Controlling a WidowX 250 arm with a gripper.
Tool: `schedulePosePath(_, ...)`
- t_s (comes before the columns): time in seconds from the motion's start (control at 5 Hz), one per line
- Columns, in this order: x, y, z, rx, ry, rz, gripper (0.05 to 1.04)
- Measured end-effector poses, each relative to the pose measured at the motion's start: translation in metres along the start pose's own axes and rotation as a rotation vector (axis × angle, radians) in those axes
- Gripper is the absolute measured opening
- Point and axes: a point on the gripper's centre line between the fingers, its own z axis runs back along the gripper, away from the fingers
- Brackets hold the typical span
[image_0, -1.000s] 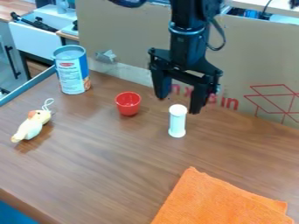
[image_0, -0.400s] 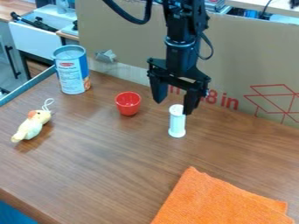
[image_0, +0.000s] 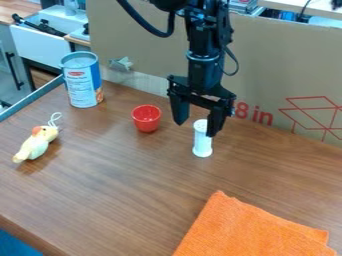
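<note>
A black gripper hung with its jaws parted and nothing clasped above a slim white cylinder, which stood upright on the wooden tabletop near a red cup, as seen from across the room in the camera view. One finger overlapped the cylinder's upper edge, though whether the two touched, this onlooker could not tell. With its narrow middle between wider ends, the piece looked light, stiff and hardly fragile, its surface probably smooth enough to slip, its slim stance apt to topple at a nudge up high. The straight middle, squeezed from opposite sides, seemed the surest hold. An orange cloth lay well apart, toward the near edge
</note>
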Motion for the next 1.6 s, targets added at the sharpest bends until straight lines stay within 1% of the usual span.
schedulePosePath(0.4,0.004,0.000,-0.004,-0.001,0.015,0.002,1.000)
schedulePosePath(0.6,0.006,-0.003,-0.012,-0.021,0.031,0.009,1.000)
schedulePosePath(0.8,0.007,-0.005,-0.013,-0.033,0.029,0.013,1.000)
schedulePosePath(1.0,0.008,-0.005,-0.018,-0.032,0.036,0.013,1.000)
schedulePosePath(1.2,0.010,-0.004,-0.018,-0.028,0.032,0.012,0.962)
schedulePosePath(1.4,0.015,-0.003,-0.019,-0.029,-0.007,0.016,0.689)
schedulePosePath(1.6,0.015,-0.001,-0.021,-0.069,-0.021,0.037,0.590)
